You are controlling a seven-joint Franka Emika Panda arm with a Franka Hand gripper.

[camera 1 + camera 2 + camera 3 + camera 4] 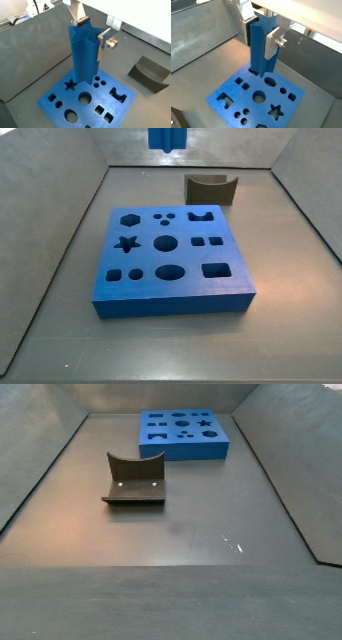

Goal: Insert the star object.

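Observation:
The star object point(83, 60) is a tall bright-blue ridged peg. It hangs upright in my gripper point(92, 32), whose two silver fingers are shut on its upper end; both wrist views show this point(260, 57). Below lies the wide blue block point(101, 99) with shaped holes. Its star hole point(70, 84) lies just beside the peg's lower end in a wrist view. In a side view only the peg's lower end point(166, 137) shows, high above the block's point(227, 258) far edge, with the star hole point(128, 243) on the block's left side. The gripper itself point(261, 34) is out of both side views.
A dark grey curved piece point(210, 188) stands on the floor behind the block; it also shows in a wrist view point(148, 74) and in a side view point(134, 481). Grey walls point(54, 248) enclose the floor. The block point(187, 452) sits at the far end in only one side view.

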